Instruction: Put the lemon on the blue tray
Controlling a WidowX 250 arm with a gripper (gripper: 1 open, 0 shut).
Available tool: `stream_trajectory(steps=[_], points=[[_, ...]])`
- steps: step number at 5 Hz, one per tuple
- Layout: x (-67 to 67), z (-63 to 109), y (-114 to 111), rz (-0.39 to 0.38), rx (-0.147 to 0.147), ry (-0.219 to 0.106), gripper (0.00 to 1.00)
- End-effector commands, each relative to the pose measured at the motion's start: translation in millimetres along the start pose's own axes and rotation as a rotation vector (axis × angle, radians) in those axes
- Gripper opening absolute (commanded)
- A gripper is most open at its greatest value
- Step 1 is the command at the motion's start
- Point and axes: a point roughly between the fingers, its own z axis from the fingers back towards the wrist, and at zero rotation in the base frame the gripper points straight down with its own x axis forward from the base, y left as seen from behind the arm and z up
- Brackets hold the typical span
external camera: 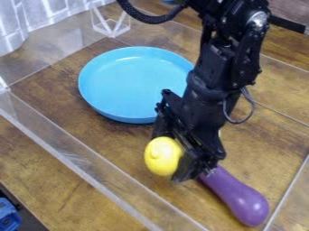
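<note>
The biggest thing is the brown wooden table point(72, 144), with a clear plastic edge point(75, 155) crossing its left and lower part. Next in size comes the black robot arm point(223, 68), which reaches down from the top, with cables around it. The blue tray point(130, 79) lies on the table in the upper middle, and the arm covers a little of its right side (the tray is round, with a raised rim). The gripper point(176, 155), at the lower end of the arm, is closed on the lemon, with its dark fingers against the right side of the fruit. The purple eggplant point(237, 198) lies at the lower right, near the gripper. The yellow lemon point(162, 156) is below the tray in the view, outside it; I cannot tell if it touches the table.
</note>
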Motion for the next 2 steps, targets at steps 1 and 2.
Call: stream_trajectory(steps=[1, 2], points=[[-2.4, 30.7, 13.9, 0.027, 0.016, -0.065, 0.0], [-7.6, 66.2, 37.3, 0.042, 0.074, -0.081, 0.0]])
